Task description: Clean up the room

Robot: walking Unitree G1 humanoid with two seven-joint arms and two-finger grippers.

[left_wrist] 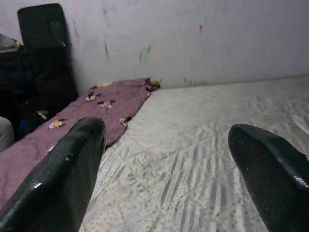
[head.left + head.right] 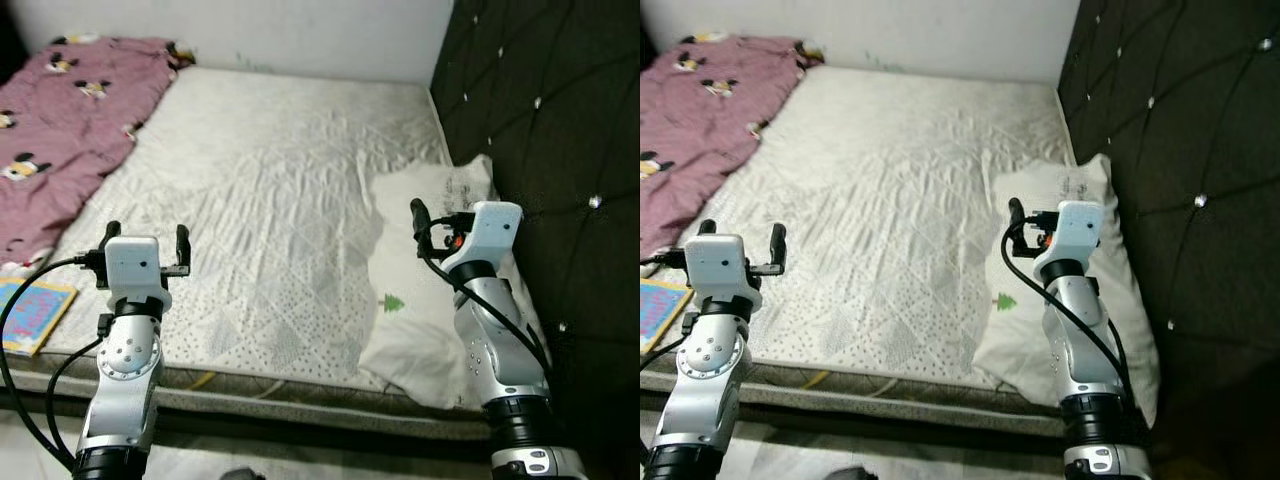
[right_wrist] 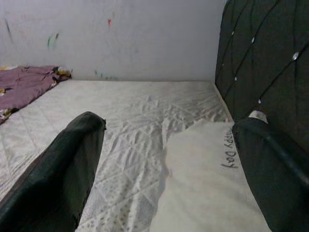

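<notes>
My left gripper (image 2: 145,239) hovers fingers apart over the mattress (image 2: 270,200) edge, my right gripper (image 2: 440,215) likewise spread above the white pillow (image 2: 425,300) (beside the black headboard (image 2: 560,150)). The maroon blanket (image 2: 60,120) lies crumpled at the far left.

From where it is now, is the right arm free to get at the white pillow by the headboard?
Probably yes. The right gripper hangs open well above the pillow, which lies flat on the mattress against the dark headboard. Nothing sits between the fingers and the pillow.

Even, soft indoor light — head views somewhat blurred, wrist views grainy, near tool fingers (image 1: 63,179) blurred.
</notes>
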